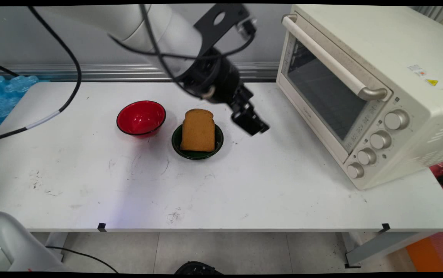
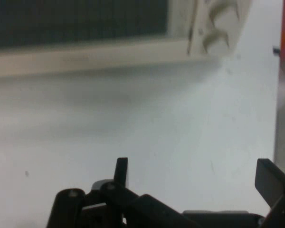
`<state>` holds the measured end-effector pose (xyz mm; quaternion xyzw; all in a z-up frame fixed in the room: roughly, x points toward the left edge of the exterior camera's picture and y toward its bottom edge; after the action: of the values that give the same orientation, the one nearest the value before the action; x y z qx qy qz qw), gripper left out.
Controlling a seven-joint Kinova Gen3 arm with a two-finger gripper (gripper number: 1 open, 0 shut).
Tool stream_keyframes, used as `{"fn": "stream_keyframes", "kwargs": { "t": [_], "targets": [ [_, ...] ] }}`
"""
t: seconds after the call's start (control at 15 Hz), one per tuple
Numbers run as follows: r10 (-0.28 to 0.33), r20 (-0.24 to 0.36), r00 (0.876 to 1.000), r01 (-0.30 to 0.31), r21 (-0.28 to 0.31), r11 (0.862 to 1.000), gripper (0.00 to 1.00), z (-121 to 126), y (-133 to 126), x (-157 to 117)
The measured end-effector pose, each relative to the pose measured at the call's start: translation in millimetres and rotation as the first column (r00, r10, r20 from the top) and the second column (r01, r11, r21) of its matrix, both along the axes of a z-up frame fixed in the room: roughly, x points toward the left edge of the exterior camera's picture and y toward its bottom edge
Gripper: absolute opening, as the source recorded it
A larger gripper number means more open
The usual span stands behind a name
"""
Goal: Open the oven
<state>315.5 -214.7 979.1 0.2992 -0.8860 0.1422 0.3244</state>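
White and scuffed, the table [image 1: 213, 193] in front of you carries nothing along its near half but a corner of the oven; the bowls sit toward the middle and back. Nearer you of the two bowls is the green one [image 1: 197, 153], with a slice of brown bread [image 1: 198, 130] leaning up in it, its top crust resting over the far rim, so it sits tilted rather than flat. Just beside it to the left, apart from it, sits the red bowl [image 1: 141, 118], upright and with nothing in it.

Your gripper [image 1: 254, 125] hangs just to the right of the bread, above bare table, between the green bowl and the toaster oven [image 1: 364, 88]. It touches nothing. In the hand view you see the fingers [image 2: 121, 172] spread wide with only white table between them, and they point toward the oven's glass door and knobs, so the hand faces away from the bowls.

Farthest right, the oven sits angled on the table with its door closed and its handle along the top edge.
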Motion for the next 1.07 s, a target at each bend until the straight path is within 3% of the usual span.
{"fn": "stream_keyframes", "kwargs": {
  "t": [0.67, 1.07],
  "targets": [
    [0.06, -0.085, 0.995, -0.067, -0.092, 0.993, 1.0, 32, -52, -31],
    [0.079, -0.112, 0.991, -0.092, -0.118, 0.989, 1.0, 47, -83, -54]
  ]
}}
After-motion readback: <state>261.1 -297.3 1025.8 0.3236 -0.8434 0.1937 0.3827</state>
